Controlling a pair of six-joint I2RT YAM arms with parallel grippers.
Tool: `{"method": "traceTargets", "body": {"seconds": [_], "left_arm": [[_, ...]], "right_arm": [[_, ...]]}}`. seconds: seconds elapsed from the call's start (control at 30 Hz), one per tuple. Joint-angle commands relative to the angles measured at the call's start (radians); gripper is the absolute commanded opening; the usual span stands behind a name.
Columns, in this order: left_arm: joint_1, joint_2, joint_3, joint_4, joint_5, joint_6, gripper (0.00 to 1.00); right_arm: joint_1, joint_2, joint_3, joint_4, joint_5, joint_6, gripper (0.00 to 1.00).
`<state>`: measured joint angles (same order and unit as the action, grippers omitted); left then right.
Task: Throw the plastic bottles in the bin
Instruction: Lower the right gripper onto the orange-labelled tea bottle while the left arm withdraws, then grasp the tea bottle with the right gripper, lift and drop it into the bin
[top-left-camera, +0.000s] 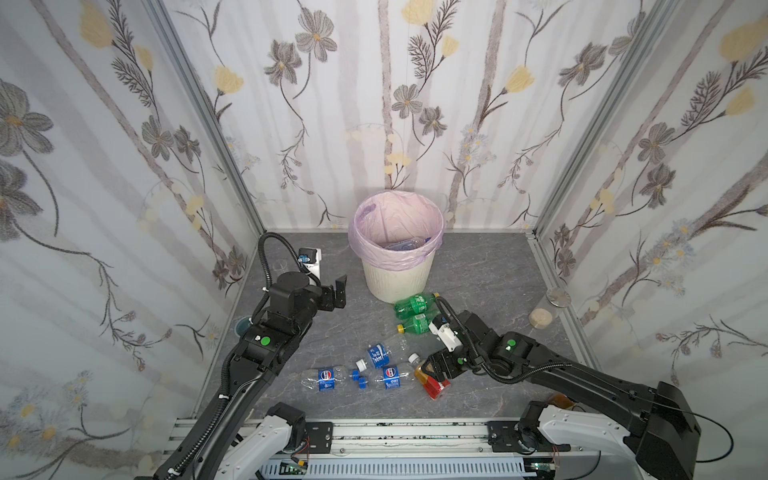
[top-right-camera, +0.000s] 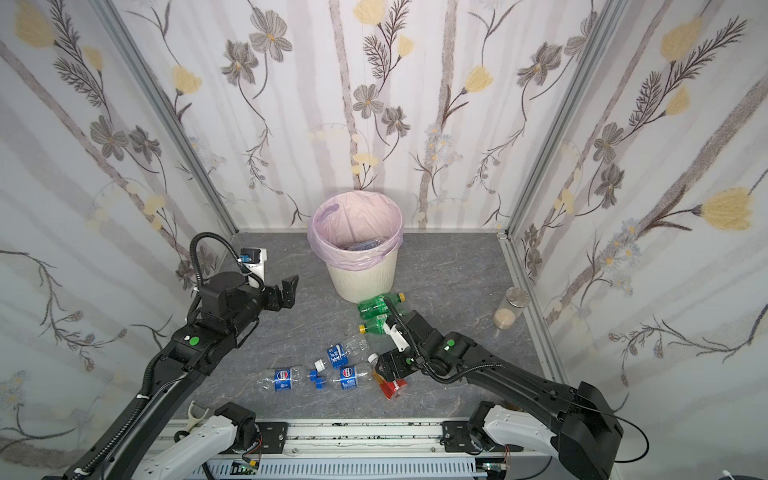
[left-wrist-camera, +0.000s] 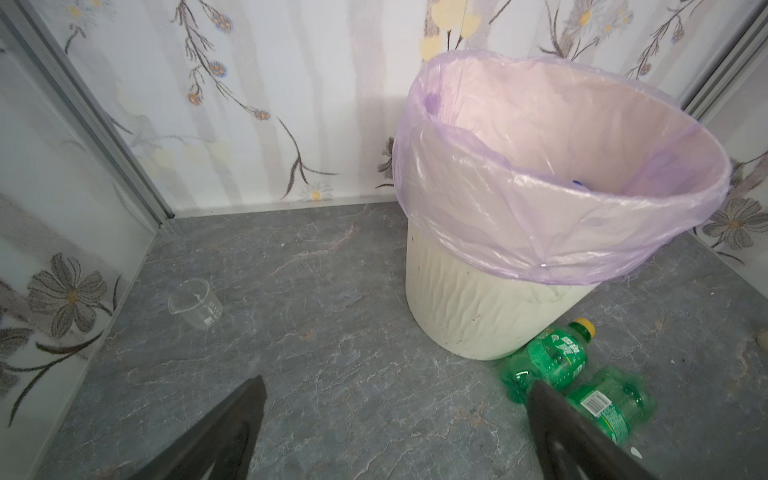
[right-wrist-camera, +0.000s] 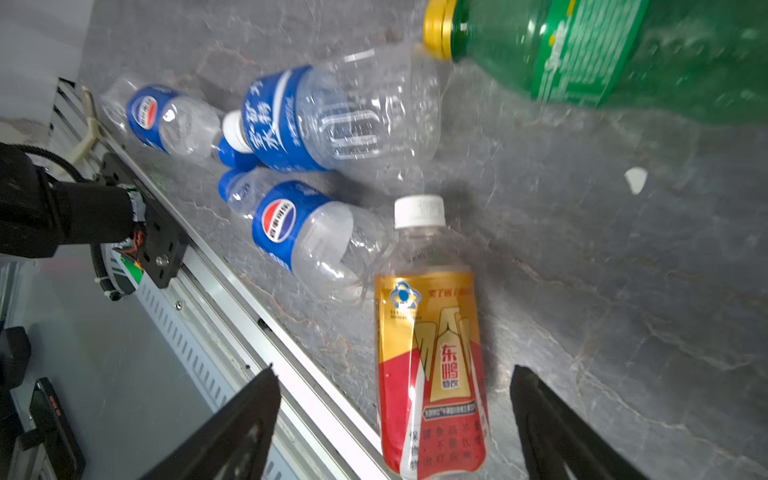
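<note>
The bin (top-left-camera: 397, 266) (top-right-camera: 359, 270) (left-wrist-camera: 490, 316), cream with a pink liner, stands at the back. An orange-red labelled bottle (top-left-camera: 432, 384) (right-wrist-camera: 430, 353) lies near the front edge. My right gripper (top-left-camera: 436, 374) (right-wrist-camera: 392, 370) is open and straddles this bottle, with a gap on each side. Three clear blue-labelled bottles (top-left-camera: 326, 378) (top-left-camera: 380, 353) (top-left-camera: 392, 376) lie to its left. Two green bottles (top-left-camera: 415, 304) (top-left-camera: 417, 324) lie before the bin. My left gripper (top-left-camera: 338, 286) (left-wrist-camera: 397, 382) is open and empty, left of the bin.
A clear beaker (left-wrist-camera: 195, 303) stands by the left wall and a grey-blue cup (top-left-camera: 243, 326) sits under the left arm. A jar (top-left-camera: 558, 297) with tan contents stands at the right wall. The caps (top-left-camera: 361, 380) are on the bottles. The metal rail (top-left-camera: 374, 432) runs along the front.
</note>
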<state>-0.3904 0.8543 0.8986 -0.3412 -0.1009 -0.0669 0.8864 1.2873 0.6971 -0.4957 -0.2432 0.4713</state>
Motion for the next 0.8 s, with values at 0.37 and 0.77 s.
{"method": "traceTargets", "body": {"seconds": [0.37,0.77], "left_arm": [[0.007,0.022,-0.032,-0.015,0.038,0.006,1.0],[0.006,0.022,-0.023,-0.025,0.016,0.024,1.0]], "right_arm": [[0.031,0.171,-0.084,0.212,0.023,0.086,0.75],[0.031,0.188,-0.077,0.252,0.099,0.089,0.54]]}}
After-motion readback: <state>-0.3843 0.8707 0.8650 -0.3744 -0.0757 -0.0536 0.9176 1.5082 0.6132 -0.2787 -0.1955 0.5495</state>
